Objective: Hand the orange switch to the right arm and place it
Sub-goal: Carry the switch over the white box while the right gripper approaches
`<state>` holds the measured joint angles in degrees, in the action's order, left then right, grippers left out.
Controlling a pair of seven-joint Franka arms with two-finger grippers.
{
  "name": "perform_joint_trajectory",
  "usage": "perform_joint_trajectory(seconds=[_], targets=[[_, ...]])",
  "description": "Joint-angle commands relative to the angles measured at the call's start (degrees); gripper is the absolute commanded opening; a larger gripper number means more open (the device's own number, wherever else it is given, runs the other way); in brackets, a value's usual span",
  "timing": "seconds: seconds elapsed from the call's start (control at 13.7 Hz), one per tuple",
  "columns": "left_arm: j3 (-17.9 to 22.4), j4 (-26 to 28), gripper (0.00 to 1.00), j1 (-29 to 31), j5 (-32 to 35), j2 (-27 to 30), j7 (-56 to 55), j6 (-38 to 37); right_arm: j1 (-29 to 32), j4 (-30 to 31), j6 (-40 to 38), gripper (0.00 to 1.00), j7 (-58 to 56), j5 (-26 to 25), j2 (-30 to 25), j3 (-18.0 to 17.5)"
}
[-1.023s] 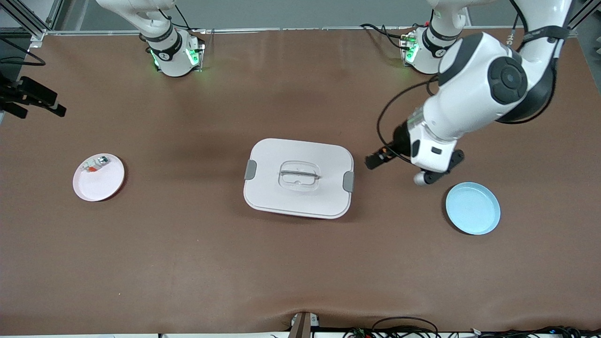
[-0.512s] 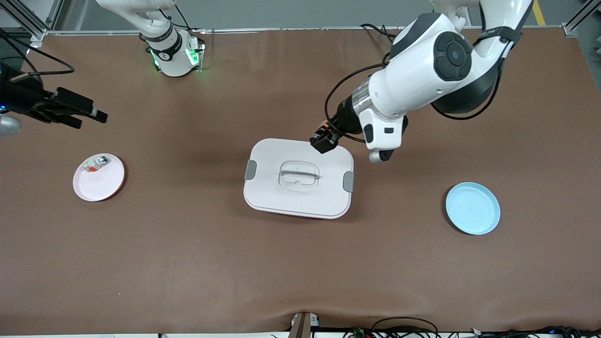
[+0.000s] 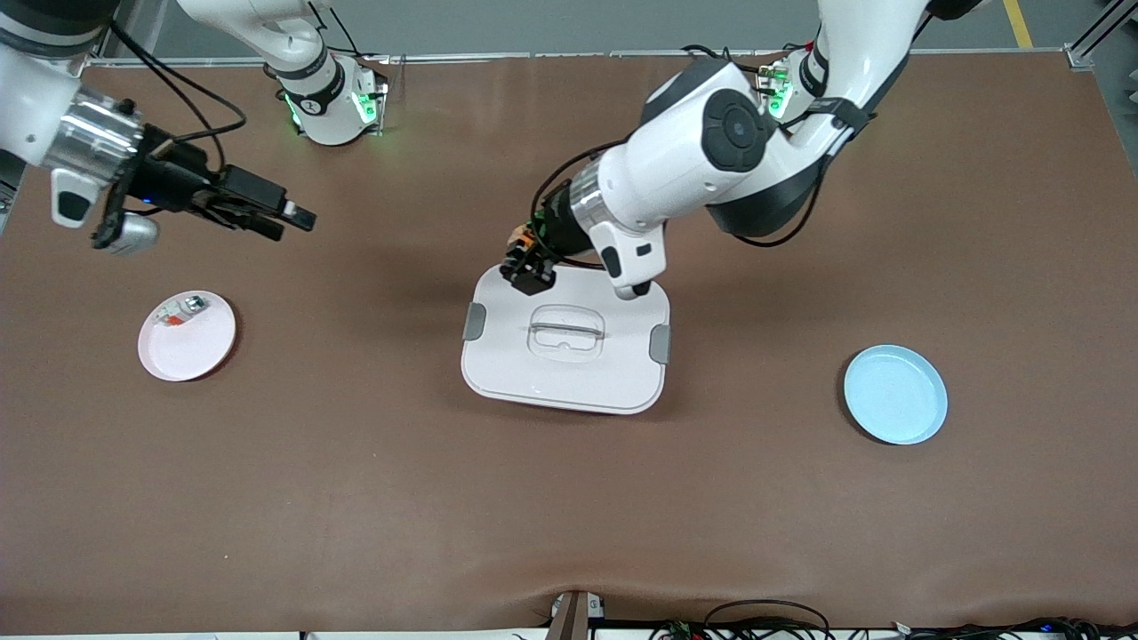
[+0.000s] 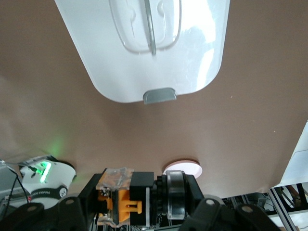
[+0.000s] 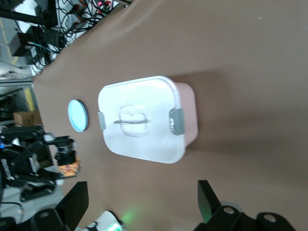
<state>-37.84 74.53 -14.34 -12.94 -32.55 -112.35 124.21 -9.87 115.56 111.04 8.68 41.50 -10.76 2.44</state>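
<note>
The orange switch point(image 3: 521, 240) is a small black part with orange pieces, and my left gripper point(image 3: 530, 268) is shut on it. They hang over the white lidded box point(image 3: 569, 378), above the corner that lies farther from the front camera and toward the right arm's end. In the left wrist view the orange switch point(image 4: 137, 198) lies crosswise between the jaws of the left gripper point(image 4: 139, 207). My right gripper point(image 3: 289, 213) stands open and empty over bare table above the pink plate point(image 3: 196, 351). The right gripper point(image 5: 142, 202) shows its fingers wide apart.
On the pink plate lies a small white-and-silver part point(image 3: 180, 311). An empty blue plate point(image 3: 895, 394) sits toward the left arm's end. The box has a clear handle point(image 3: 566, 331) and grey latches. Both arm bases stand along the table's edge farthest from the front camera.
My left arm has swung from beside the blue plate to over the box, carrying the switch. The right arm has come in from the table's end toward the middle.
</note>
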Motion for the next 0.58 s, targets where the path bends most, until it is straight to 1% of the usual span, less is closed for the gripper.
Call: perform_joint_trajectory(seconds=[0.0,0.22,0.29,0.51], targets=[[0.05,-3.69,0.0,-3.05,-0.68,-2.78,-4.0,3.21,-4.87,4.67,6.8,1.0,4.04,2.09,-2.07,0.11],[0.05,-3.87,0.0,-3.85,-0.68,-3.83,-5.33,4.37,-12.08,5.64,13.39,1.0,8.36,2.1,-1.72,0.11],[0.05,-4.74,0.0,-4.63,-0.68,-4.62,-5.6,4.63,-13.84,5.64,14.89,1.0,8.72,2.1,-1.37,0.11],[0.75,-5.01,0.0,-5.43,-0.59,-5.33,-5.6,4.9,-16.84,5.55,18.76,1.0,8.72,2.1,0.38,0.11]])
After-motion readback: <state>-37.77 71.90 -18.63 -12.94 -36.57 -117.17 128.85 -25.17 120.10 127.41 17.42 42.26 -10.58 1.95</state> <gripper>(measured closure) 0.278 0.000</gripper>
